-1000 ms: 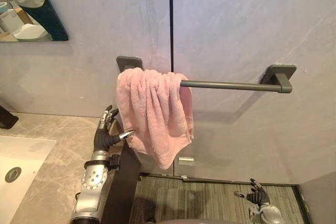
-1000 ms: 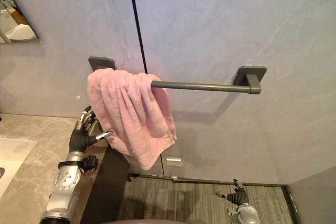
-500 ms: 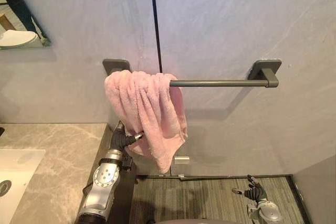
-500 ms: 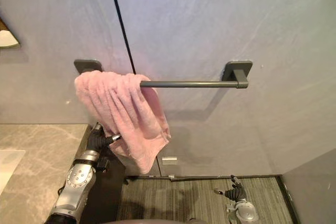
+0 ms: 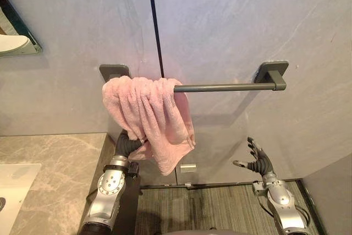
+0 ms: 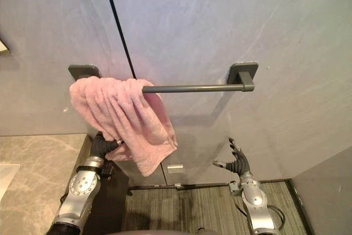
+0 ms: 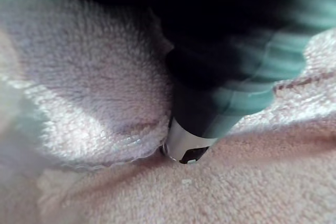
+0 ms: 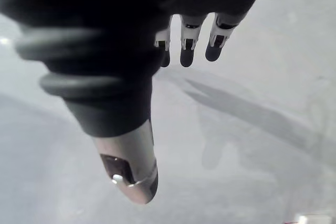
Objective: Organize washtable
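Hanging in a bunch over the left end of the bar (image 5: pixel 225 87), the pink towel (image 5: pixel 148 114) trails its low corner down and to the right. The bar runs left-right along the far wall, and most of it to the right is bare.

The left hand (image 5: pixel 126 146) is straight below the towel, pushed up into its lower left folds. Grip: can't tell, as the cloth hides it.

The right hand (image 5: pixel 257 162) is released and spread, low at right, well apart from the towel and under the bare part of the bar. The sink counter's (image 5: pixel 49 169) edge is just left of the left arm.

Prob. next: spread the towel rightward along the bar. The left hand is nearer, and the right would have to reach up and left.
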You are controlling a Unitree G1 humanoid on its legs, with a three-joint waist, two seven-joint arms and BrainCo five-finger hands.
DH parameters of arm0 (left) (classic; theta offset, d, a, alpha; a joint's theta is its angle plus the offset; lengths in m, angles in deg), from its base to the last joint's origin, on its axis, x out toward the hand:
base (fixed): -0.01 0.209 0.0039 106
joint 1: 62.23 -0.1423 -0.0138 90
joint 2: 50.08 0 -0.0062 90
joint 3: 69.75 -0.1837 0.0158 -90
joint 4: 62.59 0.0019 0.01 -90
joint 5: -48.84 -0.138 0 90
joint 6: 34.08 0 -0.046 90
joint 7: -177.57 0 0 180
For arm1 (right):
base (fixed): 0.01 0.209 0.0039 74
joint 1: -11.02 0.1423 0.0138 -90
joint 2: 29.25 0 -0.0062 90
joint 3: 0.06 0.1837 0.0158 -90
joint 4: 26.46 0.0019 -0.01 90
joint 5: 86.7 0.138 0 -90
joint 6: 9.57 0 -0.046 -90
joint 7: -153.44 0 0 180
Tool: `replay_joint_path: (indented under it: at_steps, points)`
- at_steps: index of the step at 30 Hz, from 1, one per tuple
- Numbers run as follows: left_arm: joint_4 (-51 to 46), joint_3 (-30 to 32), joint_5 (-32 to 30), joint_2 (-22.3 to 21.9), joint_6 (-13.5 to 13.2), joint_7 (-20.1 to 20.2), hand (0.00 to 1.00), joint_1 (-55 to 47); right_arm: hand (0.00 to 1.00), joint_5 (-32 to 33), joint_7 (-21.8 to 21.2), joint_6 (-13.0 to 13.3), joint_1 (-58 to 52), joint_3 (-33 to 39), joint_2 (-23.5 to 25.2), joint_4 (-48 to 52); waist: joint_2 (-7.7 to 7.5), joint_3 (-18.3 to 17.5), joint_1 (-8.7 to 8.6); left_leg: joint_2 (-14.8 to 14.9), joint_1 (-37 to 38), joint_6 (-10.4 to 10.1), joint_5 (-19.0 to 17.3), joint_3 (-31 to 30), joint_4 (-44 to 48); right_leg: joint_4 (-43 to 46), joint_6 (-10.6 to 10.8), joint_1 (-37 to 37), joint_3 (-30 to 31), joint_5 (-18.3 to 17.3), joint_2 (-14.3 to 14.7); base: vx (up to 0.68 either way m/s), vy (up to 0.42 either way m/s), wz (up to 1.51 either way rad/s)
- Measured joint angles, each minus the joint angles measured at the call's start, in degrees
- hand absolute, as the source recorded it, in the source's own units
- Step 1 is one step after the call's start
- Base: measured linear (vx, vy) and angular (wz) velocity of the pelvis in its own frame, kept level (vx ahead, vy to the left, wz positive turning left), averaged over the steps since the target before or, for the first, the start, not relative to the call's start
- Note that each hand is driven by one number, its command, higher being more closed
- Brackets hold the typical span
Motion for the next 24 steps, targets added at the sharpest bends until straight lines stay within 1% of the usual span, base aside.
replay_joint_path:
  at_steps: [4,9,11,16,20,22,24]
  points:
    - [-1.29,-0.03,0.03,-1.06,-0.08,0.07,1.00,-0.07,0.00,2.02,-1.74,0.58,-0.11,-2.61,-1.49,7.34,-0.58,0.37,0.22,0.12,-0.22,-0.03,-0.07,0.64,0.17,0.71,0.02,-0.54,0.85,-0.01,0.15,-0.01,-0.010,-0.09]
    - [-3.88,-0.24,0.17,-1.50,-0.16,0.19,1.00,-0.05,0.00,4.46,-3.90,1.48,-0.20,-4.39,-4.24,11.70,-0.70,0.42,0.17,0.13,-0.13,0.01,-0.10,0.58,0.29,0.91,0.03,-0.45,0.91,-0.01,0.16,0.00,-0.002,-0.01]
    - [-3.89,-0.51,0.62,-1.84,-0.18,0.17,1.00,-0.06,0.00,6.05,-4.32,1.74,-0.09,-6.31,-6.10,13.06,-0.70,0.42,0.23,0.17,-0.12,0.01,-0.10,0.50,0.36,1.02,0.04,-0.42,0.87,-0.02,0.19,0.00,0.000,0.00]
    - [-3.89,-2.11,1.31,-1.96,-0.20,0.13,1.00,0.00,0.00,9.64,-4.63,1.97,2.28,-8.86,-7.16,13.16,-0.69,0.43,0.31,0.22,-0.15,0.01,-0.09,0.23,0.59,1.41,0.05,-0.44,0.82,-0.05,0.19,-0.03,-0.012,0.01]
    - [-3.87,-3.80,1.71,-2.24,-0.23,0.15,1.00,0.00,0.00,11.46,-5.03,2.12,6.93,-12.97,-7.25,13.16,-0.69,0.43,0.42,0.36,-0.75,0.01,-0.09,-0.17,1.17,1.65,0.04,-0.71,0.60,-0.06,0.23,-0.03,-0.014,0.03]
    - [-3.83,-4.45,1.72,-2.29,-0.23,0.16,1.00,0.00,0.00,12.08,-5.02,2.13,7.96,-13.74,-7.24,13.13,-0.68,0.42,0.73,0.39,-1.08,0.01,-0.08,-0.30,1.23,1.65,0.04,-0.77,0.47,-0.06,0.24,-0.02,-0.015,0.05]
    - [-3.78,-5.30,1.72,-2.50,-0.24,0.16,1.00,0.01,0.00,13.13,-5.02,2.16,9.46,-14.96,-7.23,13.10,-0.68,0.42,1.51,0.45,-1.12,0.01,-0.07,-0.50,1.23,1.65,0.02,-0.80,0.28,-0.08,0.30,-0.01,-0.016,0.05]
